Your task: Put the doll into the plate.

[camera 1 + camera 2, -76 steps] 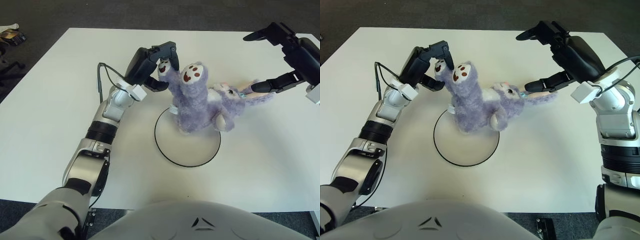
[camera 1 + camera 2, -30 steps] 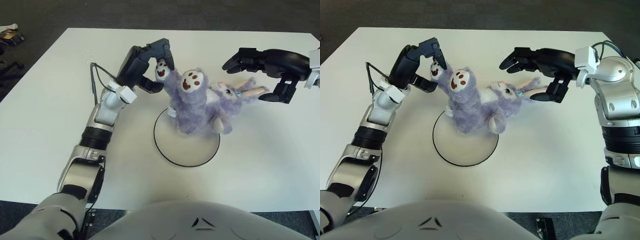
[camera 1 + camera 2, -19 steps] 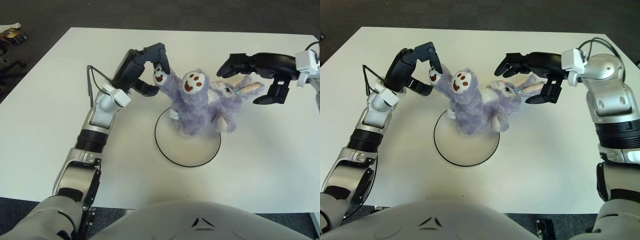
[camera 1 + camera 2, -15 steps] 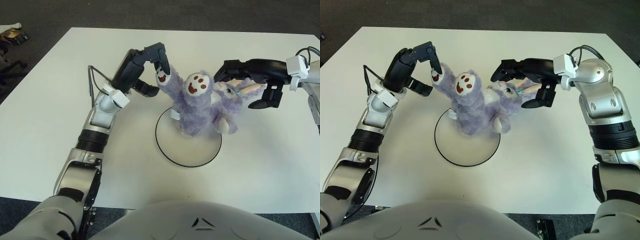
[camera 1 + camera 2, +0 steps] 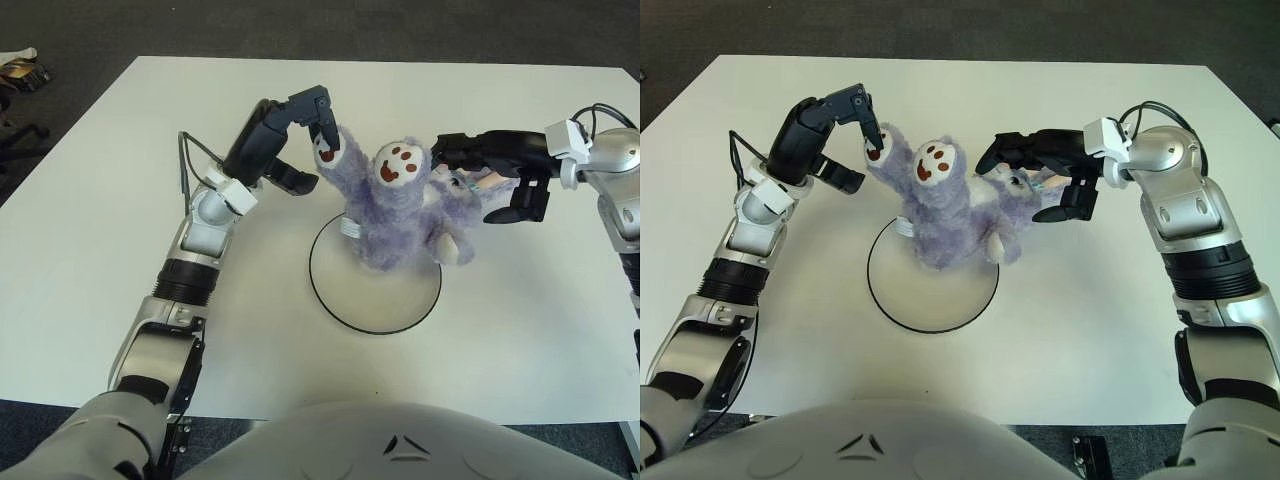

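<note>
A purple plush rabbit doll (image 5: 395,215) lies on its back with both feet up. Its lower body is over the far edge of the white, black-rimmed plate (image 5: 378,298), and its head (image 5: 460,185) points right, off the plate. My left hand (image 5: 320,156) is at the doll's left foot (image 5: 326,152), with its fingertips against that foot. From the right, my right hand (image 5: 468,182) reaches over the doll's head. Its fingers are spread above the head, its thumb sits below the pink ear, and it has no closed grip.
The white table (image 5: 120,230) ends at a dark floor on the far side and on the left. A small object (image 5: 20,68) lies on the floor at the far left. A black cable (image 5: 184,160) loops beside my left forearm.
My right hand has swung in from the far right and now brackets the doll's head. My left hand has stayed at the foot, and the doll has tipped slightly to the right.
</note>
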{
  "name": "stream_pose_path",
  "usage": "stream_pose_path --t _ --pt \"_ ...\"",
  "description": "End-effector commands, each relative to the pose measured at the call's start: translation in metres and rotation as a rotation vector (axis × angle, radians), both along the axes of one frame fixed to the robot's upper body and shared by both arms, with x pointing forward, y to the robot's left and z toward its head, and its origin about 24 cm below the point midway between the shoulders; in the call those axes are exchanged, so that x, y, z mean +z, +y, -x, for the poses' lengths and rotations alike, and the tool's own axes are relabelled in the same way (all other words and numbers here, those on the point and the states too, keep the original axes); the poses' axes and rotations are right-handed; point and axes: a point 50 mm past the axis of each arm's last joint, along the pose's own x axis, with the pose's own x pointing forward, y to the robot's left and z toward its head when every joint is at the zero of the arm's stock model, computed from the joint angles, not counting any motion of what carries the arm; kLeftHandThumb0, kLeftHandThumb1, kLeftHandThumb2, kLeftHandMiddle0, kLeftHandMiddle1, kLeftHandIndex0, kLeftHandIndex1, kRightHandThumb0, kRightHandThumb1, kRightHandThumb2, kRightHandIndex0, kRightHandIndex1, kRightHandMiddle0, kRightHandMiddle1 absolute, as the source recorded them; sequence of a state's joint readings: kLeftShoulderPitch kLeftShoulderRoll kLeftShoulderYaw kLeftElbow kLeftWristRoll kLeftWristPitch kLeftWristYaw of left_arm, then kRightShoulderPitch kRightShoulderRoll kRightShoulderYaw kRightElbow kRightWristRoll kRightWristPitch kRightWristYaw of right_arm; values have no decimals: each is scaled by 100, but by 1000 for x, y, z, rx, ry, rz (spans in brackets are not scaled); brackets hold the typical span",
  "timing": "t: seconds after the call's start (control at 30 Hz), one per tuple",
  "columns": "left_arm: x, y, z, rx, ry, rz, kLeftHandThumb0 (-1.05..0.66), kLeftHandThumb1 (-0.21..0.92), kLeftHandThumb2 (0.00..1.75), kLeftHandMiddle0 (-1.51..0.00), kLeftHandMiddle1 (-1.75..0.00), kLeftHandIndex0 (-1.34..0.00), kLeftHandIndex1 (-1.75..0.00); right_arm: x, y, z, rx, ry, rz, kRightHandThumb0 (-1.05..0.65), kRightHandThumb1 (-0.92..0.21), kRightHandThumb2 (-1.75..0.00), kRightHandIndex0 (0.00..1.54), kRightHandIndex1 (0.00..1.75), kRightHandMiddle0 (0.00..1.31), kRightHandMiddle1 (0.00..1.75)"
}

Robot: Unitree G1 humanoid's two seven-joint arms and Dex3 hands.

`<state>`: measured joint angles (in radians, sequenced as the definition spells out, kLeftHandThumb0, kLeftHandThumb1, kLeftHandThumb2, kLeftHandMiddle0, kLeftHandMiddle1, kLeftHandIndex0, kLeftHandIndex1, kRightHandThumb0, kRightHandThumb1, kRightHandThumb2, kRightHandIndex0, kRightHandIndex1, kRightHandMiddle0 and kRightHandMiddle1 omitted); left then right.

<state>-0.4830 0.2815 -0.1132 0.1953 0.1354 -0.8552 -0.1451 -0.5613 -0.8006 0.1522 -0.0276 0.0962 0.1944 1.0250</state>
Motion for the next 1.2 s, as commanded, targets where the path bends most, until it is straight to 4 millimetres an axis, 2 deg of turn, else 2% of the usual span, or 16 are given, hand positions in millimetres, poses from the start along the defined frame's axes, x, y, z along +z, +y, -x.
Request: stream_pose_path --t 0.0,0.27,0.43,0.8,1.17 --pt "-1 1 -1 15 6 0 0 -9 174 -96 -165 -68 -175 -7 2 -2 -11 -3 -17 -38 -3 -123 0 33 0 83" --pt "-2 0 0 1 24 -9 0 -9 174 -96 -164 -68 -175 -9 9 -11 1 -31 27 -38 -2 -124 0 36 0 80" --pt "-1 -2 0 -19 35 -4 0 -9 174 -96 -164 -68 -175 -21 12 -16 22 -63 66 -42 -3 -122 0 39 0 77" --pt "-1 -1 1 -5 40 -7 0 -9 174 -96 -164 -68 -175 -33 16 -23 75 -158 126 -73 -21 -104 0 34 0 82" --pt "-1 -2 2 5 31 5 0 -9 174 -96 -164 -68 -175 -47 19 -28 74 -113 113 -82 -31 -95 0 31 0 81"
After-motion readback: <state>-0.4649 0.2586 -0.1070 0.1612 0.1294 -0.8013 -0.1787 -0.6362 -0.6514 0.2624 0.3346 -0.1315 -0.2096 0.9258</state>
